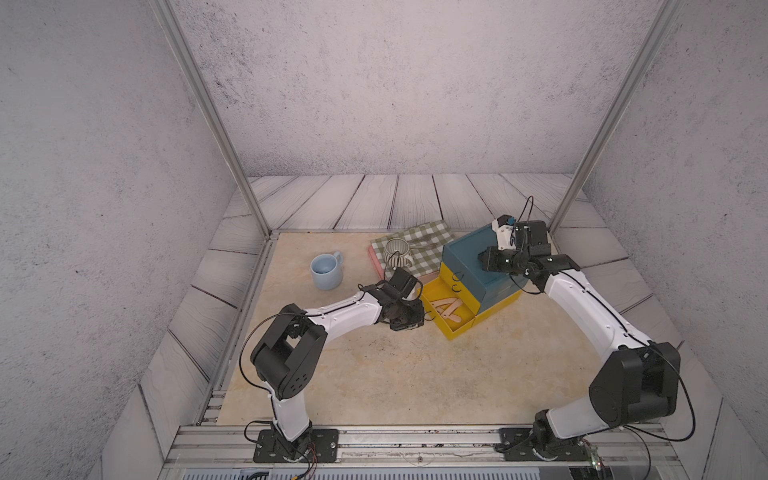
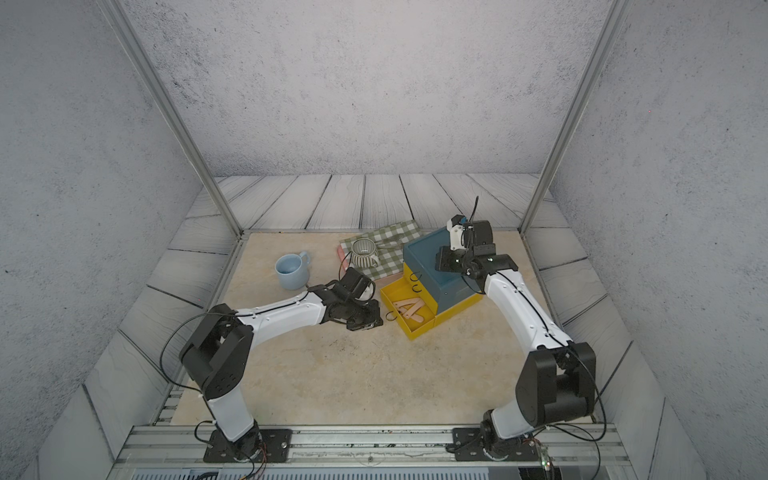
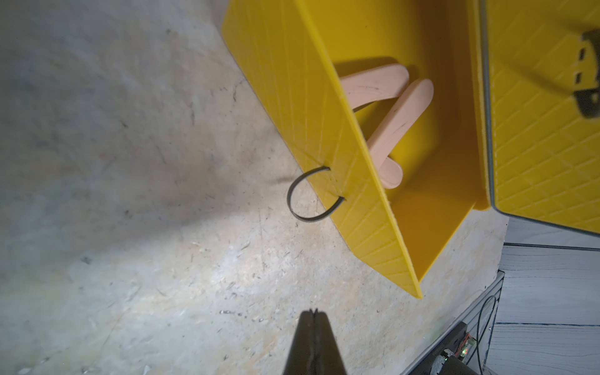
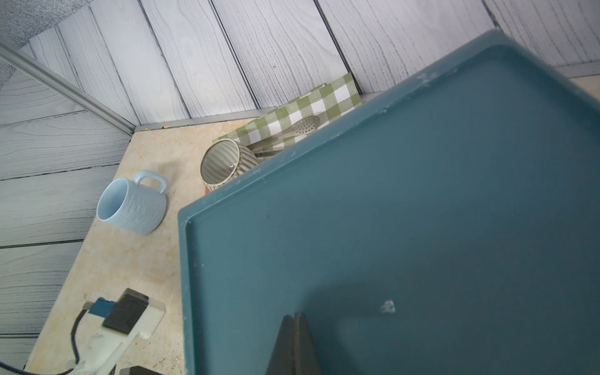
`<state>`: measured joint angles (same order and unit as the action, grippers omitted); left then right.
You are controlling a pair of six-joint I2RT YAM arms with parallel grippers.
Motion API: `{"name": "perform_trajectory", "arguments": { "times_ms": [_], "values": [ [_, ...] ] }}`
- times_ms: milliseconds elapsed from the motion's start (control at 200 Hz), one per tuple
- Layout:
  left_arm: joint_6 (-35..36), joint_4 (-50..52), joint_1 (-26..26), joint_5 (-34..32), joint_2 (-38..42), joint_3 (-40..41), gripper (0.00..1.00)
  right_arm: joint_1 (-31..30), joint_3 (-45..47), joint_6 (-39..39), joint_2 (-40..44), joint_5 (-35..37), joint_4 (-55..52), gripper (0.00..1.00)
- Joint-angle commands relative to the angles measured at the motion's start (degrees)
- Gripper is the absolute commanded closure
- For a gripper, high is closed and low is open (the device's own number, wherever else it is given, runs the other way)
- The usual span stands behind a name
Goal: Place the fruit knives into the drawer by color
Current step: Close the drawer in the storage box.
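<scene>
The drawer (image 1: 469, 253) (image 2: 428, 253) is a small chest with a teal top over yellow fronts. Its bottom yellow drawer (image 1: 451, 332) (image 3: 292, 81) is pulled open. Peach-pink fruit knives (image 1: 449, 309) (image 2: 409, 309) (image 3: 399, 120) lie crossed inside it. My left gripper (image 1: 417, 322) (image 3: 313, 313) is shut and empty, low over the table just in front of that drawer's black ring pull (image 3: 289, 198). Over the teal top (image 4: 422, 194), my right gripper (image 4: 295, 315) (image 1: 482, 259) is shut with nothing in it. Whether it touches the top I cannot tell.
A light blue mug (image 1: 326, 270) (image 4: 131, 204) stands to the left. A striped cup (image 1: 397, 253) (image 4: 220, 164) and metal tongs (image 4: 289, 130) rest on the checked cloth (image 1: 419, 241) over a pink tray behind the chest. Aluminium posts rise at the back corners.
</scene>
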<state>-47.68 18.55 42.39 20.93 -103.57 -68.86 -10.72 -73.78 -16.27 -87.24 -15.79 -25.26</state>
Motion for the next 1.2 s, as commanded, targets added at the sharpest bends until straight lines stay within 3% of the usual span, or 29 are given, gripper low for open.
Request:
{"name": "perform_trajectory", "arguments": {
  "times_ms": [0, 1191],
  "values": [
    [1.0, -1.4, -0.2, 0.7, -1.7, -2.1, 1.0, 0.1, 9.0, -0.3, -7.3, 7.1, -28.4, 1.0],
    [-5.7, -8.9, 2.3, 3.6, -16.2, -15.7, 1.0, 0.2, 9.6, -0.3, -8.3, 4.9, -27.7, 0.98]
  ]
}}
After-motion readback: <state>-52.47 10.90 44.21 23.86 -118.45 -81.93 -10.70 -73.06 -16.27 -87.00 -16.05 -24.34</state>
